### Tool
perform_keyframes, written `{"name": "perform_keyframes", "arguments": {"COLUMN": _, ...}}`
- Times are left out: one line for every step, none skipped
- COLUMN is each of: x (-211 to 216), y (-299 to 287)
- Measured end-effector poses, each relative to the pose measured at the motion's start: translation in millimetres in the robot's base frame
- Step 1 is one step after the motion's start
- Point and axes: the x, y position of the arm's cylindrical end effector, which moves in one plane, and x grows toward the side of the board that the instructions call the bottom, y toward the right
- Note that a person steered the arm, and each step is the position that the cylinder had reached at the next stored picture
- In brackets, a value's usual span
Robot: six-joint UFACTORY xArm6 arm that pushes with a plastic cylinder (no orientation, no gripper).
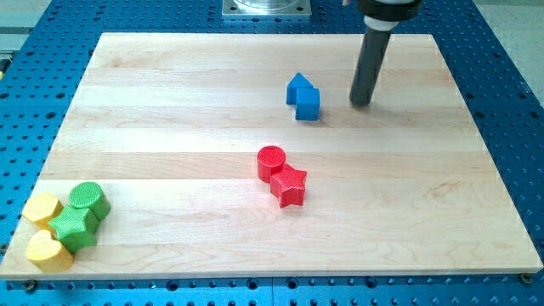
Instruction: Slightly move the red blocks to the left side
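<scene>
A red cylinder and a red star sit touching each other near the middle of the wooden board. The star is to the lower right of the cylinder. My tip rests on the board in the upper right part, well above and to the right of the red blocks. It stands just right of two blue blocks, apart from them.
A blue triangular block and a blue cube touch each other left of my tip. At the lower left corner sit a green cylinder, a green star and two yellow blocks.
</scene>
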Motion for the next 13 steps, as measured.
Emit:
{"name": "perform_keyframes", "arguments": {"x": 1.8, "y": -36.3}}
{"name": "perform_keyframes", "arguments": {"x": 2.5, "y": -73.2}}
{"name": "perform_keyframes", "arguments": {"x": 5.3, "y": -80.3}}
{"name": "perform_keyframes", "arguments": {"x": 9.2, "y": -50.9}}
{"name": "perform_keyframes", "arguments": {"x": 57.9, "y": -19.0}}
{"name": "perform_keyframes", "arguments": {"x": 124.9, "y": 15.0}}
{"name": "perform_keyframes", "arguments": {"x": 165.9, "y": 15.1}}
{"name": "perform_keyframes", "arguments": {"x": 184.1, "y": -11.2}}
{"name": "perform_keyframes", "arguments": {"x": 184.1, "y": -67.0}}
{"name": "perform_keyframes", "arguments": {"x": 182.2, "y": -79.2}}
{"name": "perform_keyframes", "arguments": {"x": 160.8, "y": -58.6}}
{"name": "perform_keyframes", "arguments": {"x": 135.2, "y": -59.9}}
{"name": "perform_keyframes", "arguments": {"x": 152.5, "y": -67.3}}
